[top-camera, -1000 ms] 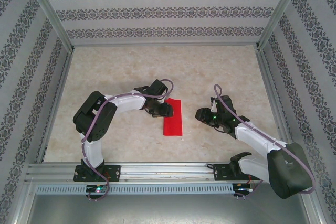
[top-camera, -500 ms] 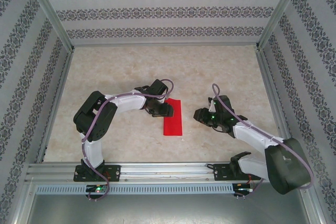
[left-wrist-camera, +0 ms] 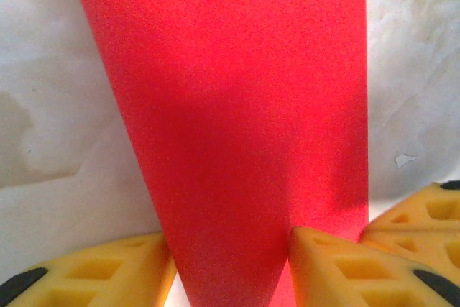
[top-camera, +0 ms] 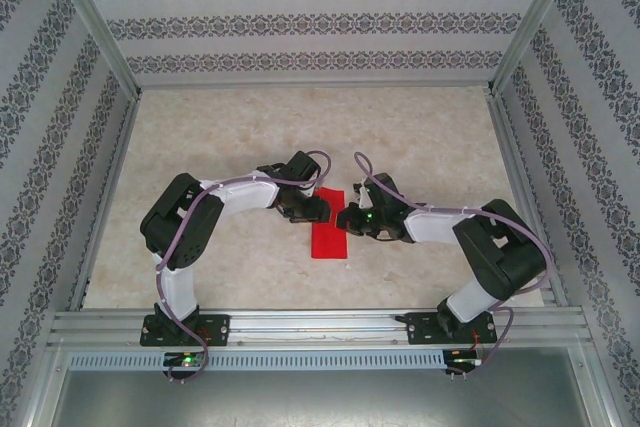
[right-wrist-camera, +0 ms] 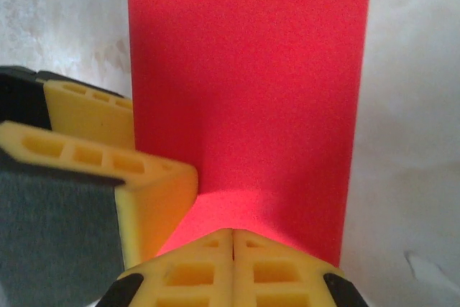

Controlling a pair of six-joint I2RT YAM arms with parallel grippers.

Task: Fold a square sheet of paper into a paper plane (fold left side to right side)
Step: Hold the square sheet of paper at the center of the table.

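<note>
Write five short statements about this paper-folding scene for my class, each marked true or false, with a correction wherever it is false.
1. The red paper lies flat on the table as a narrow oblong. True.
2. The right gripper has its fingers spread wide. False: its fingers are pressed together at the paper's edge.
3. The left gripper and the right gripper are at opposite sides of the paper. True.
4. The paper lies against the back wall. False: it lies near the middle of the table, between the two grippers.
5. The left gripper's fingers stand apart, with the paper running between them in the left wrist view. True.
</note>
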